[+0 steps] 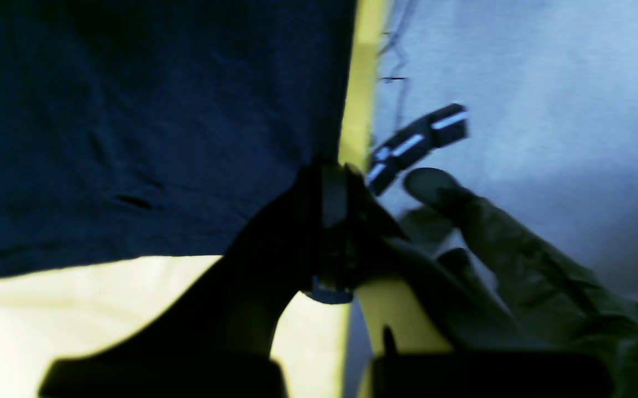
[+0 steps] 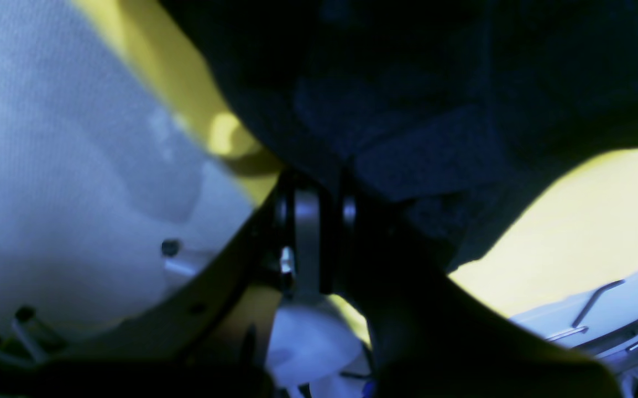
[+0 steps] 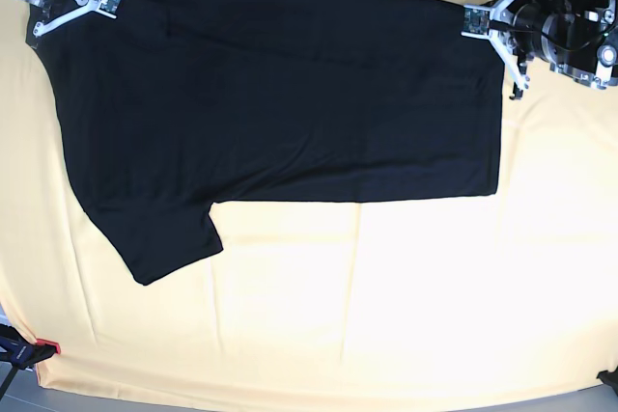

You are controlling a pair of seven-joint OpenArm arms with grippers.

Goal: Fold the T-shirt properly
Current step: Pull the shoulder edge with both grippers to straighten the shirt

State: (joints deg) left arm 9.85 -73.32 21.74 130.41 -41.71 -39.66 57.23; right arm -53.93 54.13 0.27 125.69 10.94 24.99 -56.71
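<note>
The T-shirt [image 3: 280,94] is held up by its far edge with its long axis running left to right, one sleeve pointing toward the near edge. My left jaws [image 3: 470,20] and right jaws [image 3: 113,2] are each gripping a far corner of it.

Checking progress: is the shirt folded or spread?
Folded once lengthwise: the shirt shows one sleeve only and its far edge is held up over the yellow cloth.

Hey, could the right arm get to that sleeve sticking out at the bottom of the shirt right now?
Probably not yet: the right gripper is shut on the T-shirt at its top corner, though nothing covers the sleeve.
</note>
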